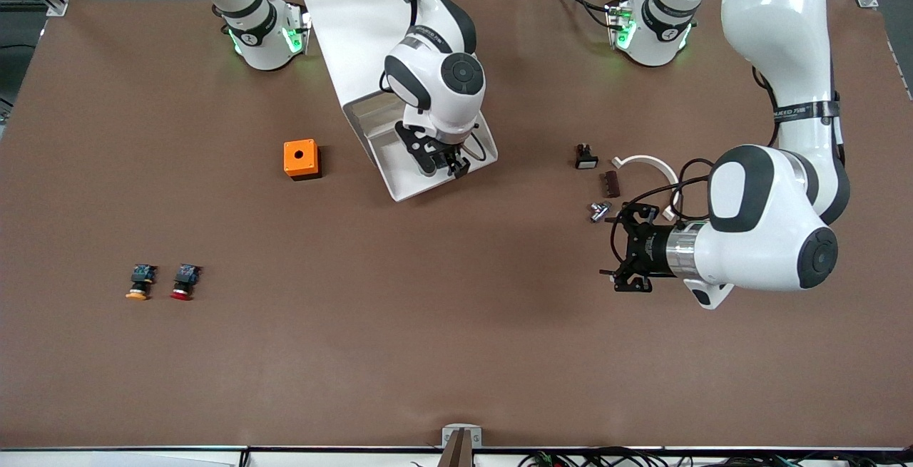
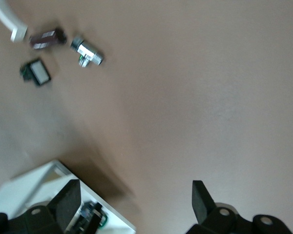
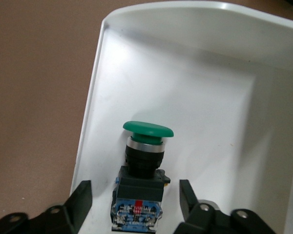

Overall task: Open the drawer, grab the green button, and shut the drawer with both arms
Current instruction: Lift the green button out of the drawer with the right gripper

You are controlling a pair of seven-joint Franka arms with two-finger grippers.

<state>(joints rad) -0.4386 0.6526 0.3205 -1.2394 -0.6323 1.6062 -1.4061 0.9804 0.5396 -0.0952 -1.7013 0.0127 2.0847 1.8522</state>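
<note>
The white drawer (image 1: 391,164) stands pulled out of the white cabinet (image 1: 349,32). The green-capped button (image 3: 141,165) lies on its side in the drawer, near the front wall. My right gripper (image 1: 449,164) is down in the drawer, open, with a finger on each side of the button's blue rear part (image 3: 135,200), not touching it. In the front view the gripper hides the button. My left gripper (image 1: 619,249) is open and empty over bare table toward the left arm's end. The left wrist view (image 2: 136,200) shows the drawer's corner (image 2: 34,185) and the button (image 2: 90,214).
An orange box (image 1: 301,159) stands beside the drawer. An orange-capped button (image 1: 140,281) and a red-capped button (image 1: 185,281) lie toward the right arm's end. A black part (image 1: 585,157), a brown block (image 1: 612,183), a metal fitting (image 1: 599,210) and a white curved piece (image 1: 649,164) lie by my left gripper.
</note>
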